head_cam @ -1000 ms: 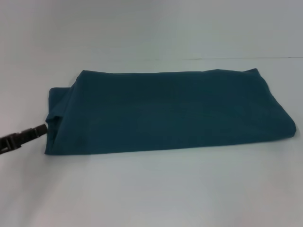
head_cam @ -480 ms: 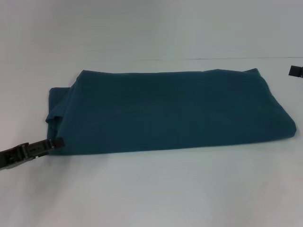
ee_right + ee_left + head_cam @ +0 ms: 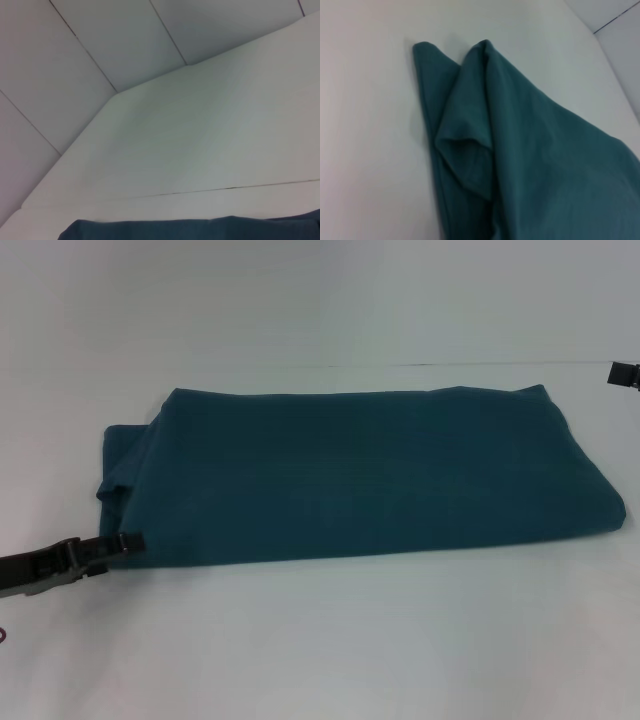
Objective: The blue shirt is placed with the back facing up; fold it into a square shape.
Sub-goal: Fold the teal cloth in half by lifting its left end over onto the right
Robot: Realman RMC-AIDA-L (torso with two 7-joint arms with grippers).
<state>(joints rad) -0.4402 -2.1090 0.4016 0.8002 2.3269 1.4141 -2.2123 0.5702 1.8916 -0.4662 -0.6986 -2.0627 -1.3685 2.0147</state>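
Note:
The blue shirt (image 3: 360,475) lies folded into a long, flat band across the middle of the white table (image 3: 330,640), plain side up, with no lettering showing. At its left end a folded sleeve layer sticks out from under the top layer. My left gripper (image 3: 128,541) reaches in from the left edge and its tip touches the shirt's near-left corner. The left wrist view shows that end of the shirt (image 3: 530,150) with its layered folds close up. Only the tip of my right gripper (image 3: 625,372) shows at the far right edge, above and beyond the shirt's far-right corner, clear of the cloth.
The right wrist view shows the table's far part, the grey panelled wall (image 3: 125,45) behind it, and a strip of the shirt (image 3: 200,229). A seam in the table (image 3: 500,364) runs just behind the shirt.
My left gripper has moved from the shirt's left edge toward me to its near-left corner. The right gripper's tip has come into view at the far right.

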